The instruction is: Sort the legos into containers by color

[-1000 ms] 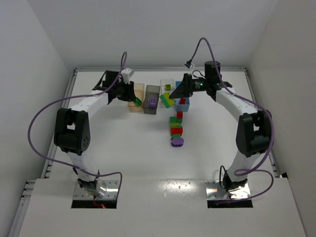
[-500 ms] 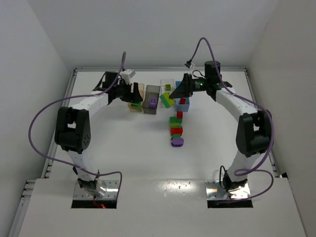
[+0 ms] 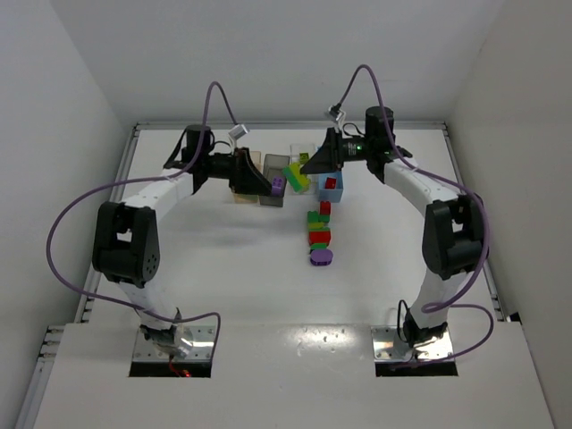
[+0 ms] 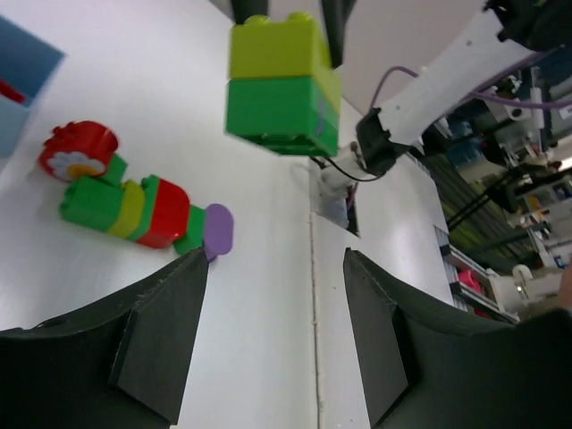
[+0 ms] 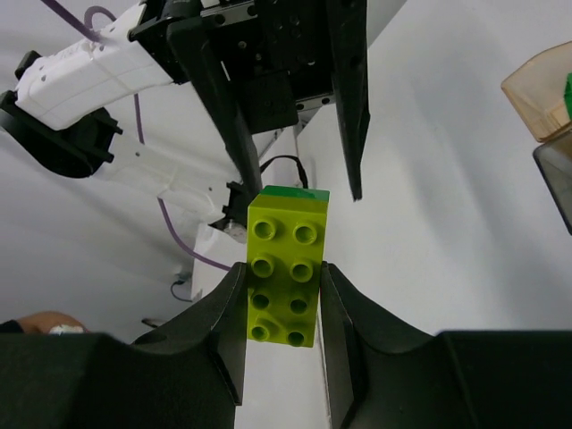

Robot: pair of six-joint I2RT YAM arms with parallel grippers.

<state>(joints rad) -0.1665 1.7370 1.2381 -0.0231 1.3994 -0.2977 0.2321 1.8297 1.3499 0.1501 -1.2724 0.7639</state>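
Observation:
My right gripper (image 3: pixel 304 170) is shut on a lime green brick (image 5: pixel 286 268) with a dark green brick stuck under it, and holds it in the air by the bins (image 3: pixel 296 176). My left gripper (image 3: pixel 270 186) is open and empty, over the smoky grey bin (image 3: pixel 275 164), and faces that brick (image 4: pixel 281 85) from close by. In the right wrist view the left gripper's fingers (image 5: pixel 223 98) stand just behind the brick. The tan-orange bin (image 3: pixel 247 164), clear bin (image 3: pixel 306 150) and light blue bin (image 3: pixel 332 191) stand in the same row. A purple brick (image 3: pixel 279 185) shows in the grey bin.
A row of stuck green, lime, red and purple legos (image 3: pixel 318 234) lies on the white table in front of the blue bin, also seen in the left wrist view (image 4: pixel 134 207) beside a red flower piece (image 4: pixel 79 150). A red brick (image 3: pixel 330 182) lies in the blue bin.
My left gripper has swung right from the tan-orange bin to over the grey bin, and the green brick at its tips is gone. My right gripper shifted slightly up and left with its brick.

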